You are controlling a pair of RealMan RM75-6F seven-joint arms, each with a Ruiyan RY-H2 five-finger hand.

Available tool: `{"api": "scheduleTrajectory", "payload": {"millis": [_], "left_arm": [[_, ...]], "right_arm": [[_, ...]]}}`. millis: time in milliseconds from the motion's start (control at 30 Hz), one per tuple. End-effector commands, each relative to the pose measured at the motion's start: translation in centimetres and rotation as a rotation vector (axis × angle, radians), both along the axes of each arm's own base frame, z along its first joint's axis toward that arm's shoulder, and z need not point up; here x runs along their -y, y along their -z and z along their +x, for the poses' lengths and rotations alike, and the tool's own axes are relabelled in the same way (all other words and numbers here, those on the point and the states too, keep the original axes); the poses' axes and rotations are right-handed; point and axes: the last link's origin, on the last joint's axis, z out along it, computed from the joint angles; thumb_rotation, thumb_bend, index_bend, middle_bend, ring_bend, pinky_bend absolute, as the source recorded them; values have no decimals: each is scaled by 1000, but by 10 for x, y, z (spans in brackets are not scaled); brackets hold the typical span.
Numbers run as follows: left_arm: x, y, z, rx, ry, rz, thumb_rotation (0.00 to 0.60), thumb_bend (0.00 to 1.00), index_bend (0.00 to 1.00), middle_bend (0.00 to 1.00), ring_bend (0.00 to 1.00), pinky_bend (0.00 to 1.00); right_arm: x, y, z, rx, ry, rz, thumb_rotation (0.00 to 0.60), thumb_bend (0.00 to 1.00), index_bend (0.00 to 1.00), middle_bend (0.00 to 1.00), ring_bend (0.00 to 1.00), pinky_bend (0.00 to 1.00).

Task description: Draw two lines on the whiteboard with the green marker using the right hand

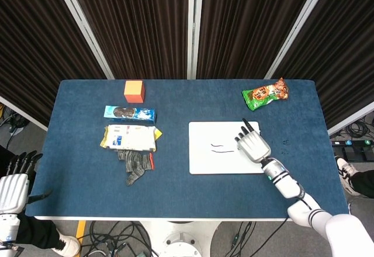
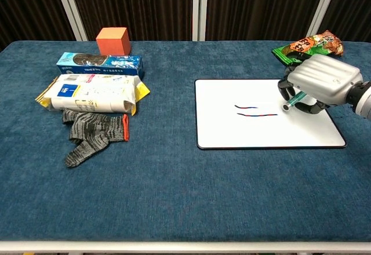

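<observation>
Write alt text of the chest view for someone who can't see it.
A white robot right hand holds a green marker low over a whiteboard with two short lines, on a blue table. At left lie snack packs, an orange cube and a grey glove.

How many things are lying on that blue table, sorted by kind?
Food packets: 3 — blue cookie box, white-and-yellow packet, green-and-orange snack bag
Orange cube: 1
Grey knitted glove: 1
White whiteboard: 1
Green marker, held by the right hand: 1
Total: 7
</observation>
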Motion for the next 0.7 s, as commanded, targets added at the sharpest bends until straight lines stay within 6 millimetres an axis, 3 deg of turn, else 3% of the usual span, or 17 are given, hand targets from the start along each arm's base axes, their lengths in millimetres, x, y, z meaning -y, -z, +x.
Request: {"api": "scheduleTrajectory", "payload": {"millis": [33,200,300,400,533,700], "left_arm": [[0,0,0,1,1,2,600,0,129,68,0,0],[0,-1,0,0,2,4,600,0,129,69,0,0],[1,-2,-1,0,1,10,600,0,129,68,0,0],[1,-3,-2,-2,0,10,600,0,129,68,0,0],[-2,-2,0,-4,7,9,600,0,129,68,0,0],[-6,0,4,-24,27,13,600,0,129,69,0,0]], "right_arm": [[2,4,-4,-25,23,2,600,694,422,380,145,0],[-2,-1,-8,-4,45,-8,600,655,244,283,69,0],[-12,-22,-11,75,49,-48,600,650,114,225,17,0],[-32,-57,-18,167,55,-108,600,640,69,188,0,0],[-76,-119,-31,335,118,-211,600,609,64,178,0,0],[-130,-172,-43,554,231,-296,600,379,78,176,6,0]]}}
